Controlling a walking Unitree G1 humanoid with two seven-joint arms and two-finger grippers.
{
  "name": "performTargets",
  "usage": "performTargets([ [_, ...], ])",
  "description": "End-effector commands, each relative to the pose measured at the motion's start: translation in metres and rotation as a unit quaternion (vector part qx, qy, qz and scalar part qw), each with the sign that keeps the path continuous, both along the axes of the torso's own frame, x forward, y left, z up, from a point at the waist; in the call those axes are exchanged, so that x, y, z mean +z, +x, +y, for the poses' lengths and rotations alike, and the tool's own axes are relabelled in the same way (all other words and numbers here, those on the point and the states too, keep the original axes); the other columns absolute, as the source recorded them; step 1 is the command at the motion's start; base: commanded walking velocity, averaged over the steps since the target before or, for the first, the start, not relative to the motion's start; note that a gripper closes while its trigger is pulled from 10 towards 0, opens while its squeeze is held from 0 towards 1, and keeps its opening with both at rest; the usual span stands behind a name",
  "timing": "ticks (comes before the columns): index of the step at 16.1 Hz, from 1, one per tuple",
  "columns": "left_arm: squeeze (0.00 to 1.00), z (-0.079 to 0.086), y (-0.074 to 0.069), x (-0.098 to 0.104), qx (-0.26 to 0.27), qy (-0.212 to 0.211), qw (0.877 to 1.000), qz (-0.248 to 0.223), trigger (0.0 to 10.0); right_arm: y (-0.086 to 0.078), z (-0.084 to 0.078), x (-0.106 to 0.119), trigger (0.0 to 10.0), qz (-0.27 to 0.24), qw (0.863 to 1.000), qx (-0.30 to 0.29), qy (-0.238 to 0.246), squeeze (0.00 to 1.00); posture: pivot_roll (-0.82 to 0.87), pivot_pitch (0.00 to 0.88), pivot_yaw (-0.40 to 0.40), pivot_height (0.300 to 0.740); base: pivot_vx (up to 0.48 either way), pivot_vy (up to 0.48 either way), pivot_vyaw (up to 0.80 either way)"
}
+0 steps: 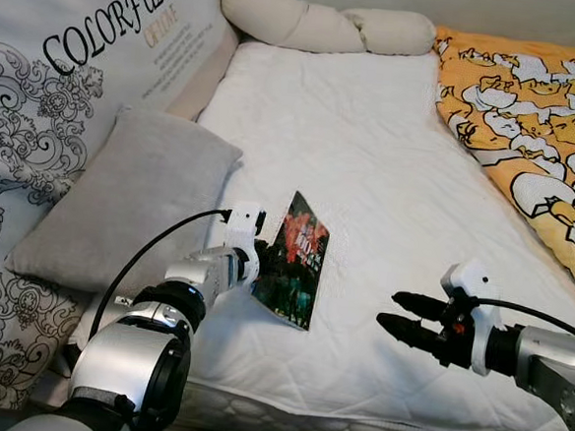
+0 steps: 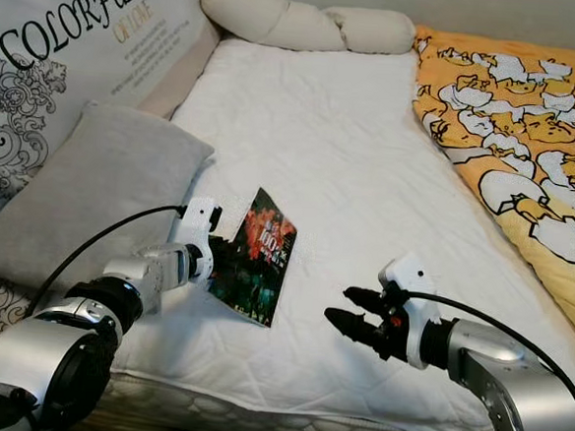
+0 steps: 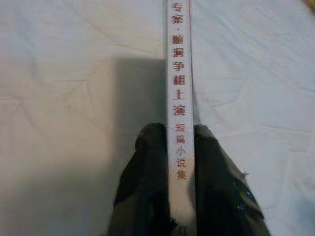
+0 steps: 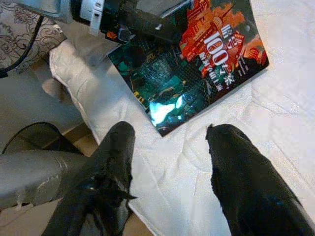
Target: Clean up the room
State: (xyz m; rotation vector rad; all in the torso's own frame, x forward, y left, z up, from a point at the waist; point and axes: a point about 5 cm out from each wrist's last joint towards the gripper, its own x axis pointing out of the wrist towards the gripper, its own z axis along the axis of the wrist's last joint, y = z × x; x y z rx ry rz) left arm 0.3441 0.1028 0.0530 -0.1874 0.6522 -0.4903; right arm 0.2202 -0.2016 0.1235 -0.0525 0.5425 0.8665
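The left pincer (image 1: pixel 261 256) was clamped on the spine edge of the book (image 1: pixel 294 259), which stood tilted on edge on the bed (image 1: pixel 390 163), long axis running away from the robot, while the right pincer (image 1: pixel 411 318) hovered open, apart from the book to its right.

A bed (image 1: pixel 390 154) with a white quilted cover fills the scene, under soft, even light. A grey pillow (image 1: pixel 121 199) and a large printed cushion (image 1: pixel 70 72) lie along its left side, with a cream bolster (image 1: pixel 320 25) at the head. An orange duck-print blanket (image 1: pixel 531 124) lies along the right side.
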Motion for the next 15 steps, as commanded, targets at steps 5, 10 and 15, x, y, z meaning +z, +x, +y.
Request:
performTargets([
  [5, 1.0, 0.006, 0.007, 0.007, -0.016, 0.071, 0.996, -0.042, 10.0, -0.002, 0.007, 0.002, 10.0, -0.002, 1.0, 0.0, 0.0, 0.0, -0.26, 0.0, 0.047, 0.74, 0.0, 0.0, 0.0],
  [10, 0.0, 0.023, 0.016, 0.016, -0.032, 0.19, 0.975, -0.111, 10.0, 0.0, 0.008, 0.003, 10.0, -0.001, 1.0, -0.002, 0.001, 0.0, -0.24, 0.0, 0.05, 0.74, 0.0, 0.0, 0.0],
  [15, 0.0, 0.039, 0.021, 0.024, -0.042, 0.257, 0.954, -0.152, 10.0, 0.004, 0.011, -0.001, 10.0, -0.008, 1.0, -0.015, 0.005, 0.0, -0.2, 0.0, 0.051, 0.74, 0.0, 0.0, 0.0],
])
